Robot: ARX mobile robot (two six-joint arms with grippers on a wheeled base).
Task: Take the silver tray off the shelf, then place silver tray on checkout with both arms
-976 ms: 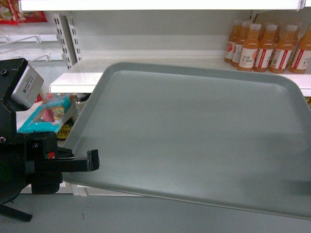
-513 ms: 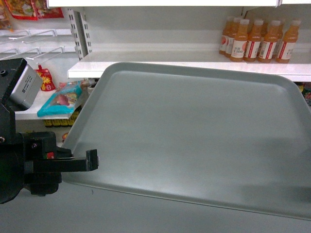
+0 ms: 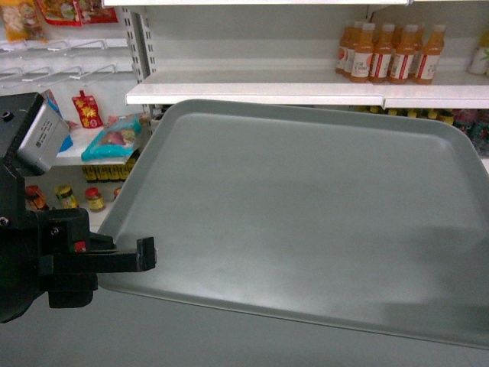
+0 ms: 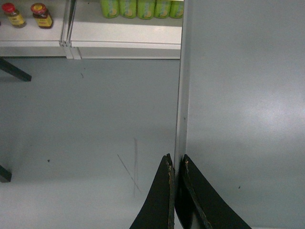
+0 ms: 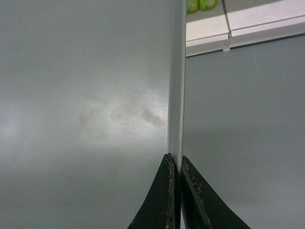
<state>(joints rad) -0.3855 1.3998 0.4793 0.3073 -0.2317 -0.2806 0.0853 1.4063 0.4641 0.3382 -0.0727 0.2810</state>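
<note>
tray (image 3: 306,222) up off the shelf (image 3: 260,93), left gripper (image 4: 175,164) and right gripper (image 5: 175,162) each pinched tight on a rim

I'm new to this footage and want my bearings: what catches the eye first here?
A big grey tray fills most of the head view, held in the air in front of the white shelf. Each wrist view shows black fingers pinched on a tray rim, the left gripper and right gripper on opposite edges. Orange juice bottles stand upper right.
</note>
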